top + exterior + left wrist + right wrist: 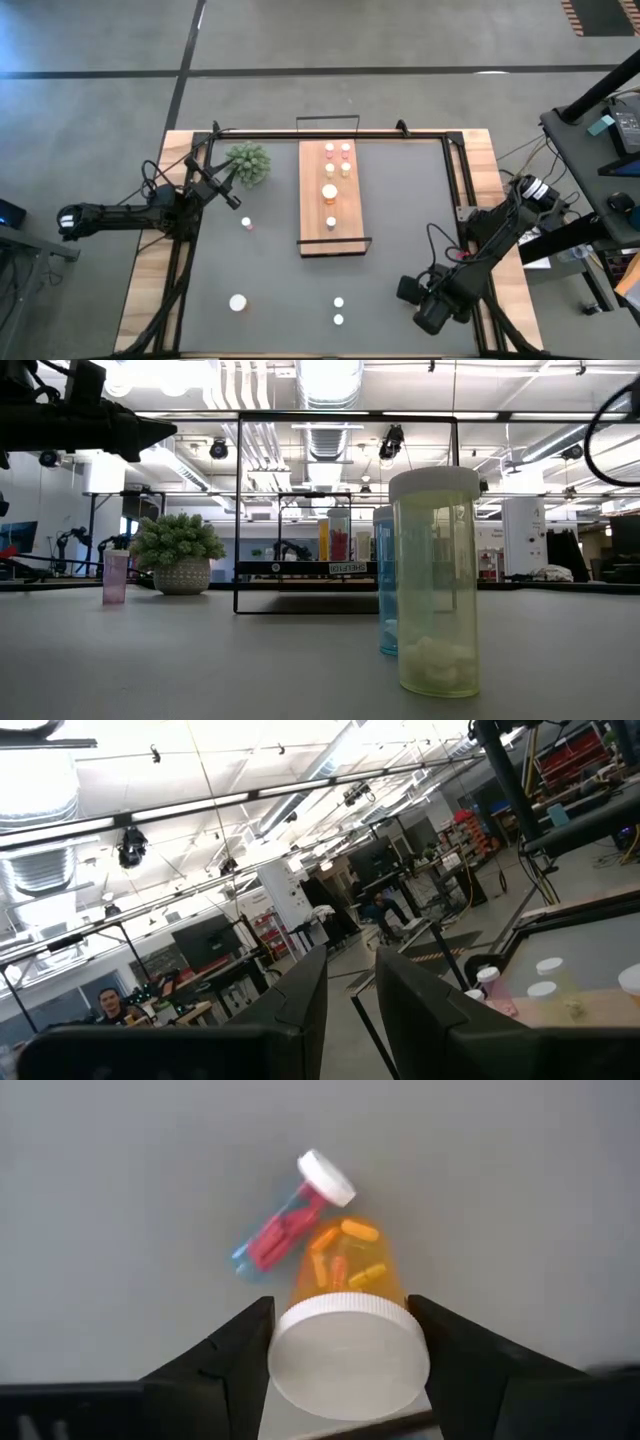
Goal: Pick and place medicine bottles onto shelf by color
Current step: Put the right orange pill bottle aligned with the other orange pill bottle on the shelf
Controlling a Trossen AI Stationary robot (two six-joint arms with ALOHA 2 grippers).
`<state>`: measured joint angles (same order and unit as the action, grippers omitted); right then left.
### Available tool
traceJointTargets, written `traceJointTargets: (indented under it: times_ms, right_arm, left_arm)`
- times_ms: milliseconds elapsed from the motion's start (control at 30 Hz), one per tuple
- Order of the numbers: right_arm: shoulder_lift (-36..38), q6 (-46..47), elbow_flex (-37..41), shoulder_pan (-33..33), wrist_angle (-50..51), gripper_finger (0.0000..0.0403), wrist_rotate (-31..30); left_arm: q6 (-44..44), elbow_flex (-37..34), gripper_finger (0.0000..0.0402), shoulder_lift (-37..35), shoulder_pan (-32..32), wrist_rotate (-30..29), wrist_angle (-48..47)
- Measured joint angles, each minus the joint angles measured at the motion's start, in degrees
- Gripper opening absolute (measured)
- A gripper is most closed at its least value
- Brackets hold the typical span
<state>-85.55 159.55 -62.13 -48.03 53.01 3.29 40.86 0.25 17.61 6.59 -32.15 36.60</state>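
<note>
My right gripper (432,314) (348,1365) stands near the table's front right, shut on an orange medicine bottle (345,1265) with a white cap. Beneath it a pink bottle (285,1230) rests on the grey table, lying on its side. The shelf (312,200) lies mid-table with several bottles standing in a row on its far half. A pink bottle (246,224) and a bigger one (238,301) stand on the left. A yellowish bottle (435,585) and a blue one (384,580) stand near the front edge. My left gripper (238,202) (350,1010) waits slightly open by the plant, holding nothing. My right gripper pinches the orange bottle's white cap (348,1342) by its rim, one finger (235,1355) on each side. The fingers come from above, pointing down. The bottle hangs upright below them, cap up. Whether its base is clear of the table I cannot tell.
A green spiky plant in a pot (248,162) (180,555) stands left of the shelf's far end. Black frame rails (330,135) run along the table's far and side edges. Bare grey table lies between the shelf and the right rail.
</note>
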Motion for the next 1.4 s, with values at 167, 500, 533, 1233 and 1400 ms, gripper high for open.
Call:
traceJointTargets:
  times_ms: [167,500,533,1233,1400]
  right_arm:
    - [3.1,-2.9,0.0,3.0,5.5,0.0201,-0.5]
    - [9.8,-11.2,0.0,11.0,15.4,0.0202,-1.3]
    - [10.5,-12.4,0.0,11.7,16.2,0.0202,-1.8]
    - [14.8,-35.3,0.0,33.8,16.6,0.0205,-4.8]
    - [14.2,-41.8,-1.0,40.7,15.0,0.0205,-4.5]
  left_arm:
    - [0.0,0.0,0.0072,0.0,0.0,0.0,0.0]
    - [0.0,0.0,0.0072,0.0,0.0,0.0,0.0]
    - [0.0,0.0,0.0072,0.0,0.0,0.0,0.0]
    - [0.0,0.0,0.0072,0.0,0.0,0.0,0.0]
    - [0.0,0.0,0.0072,0.0,0.0,0.0,0.0]
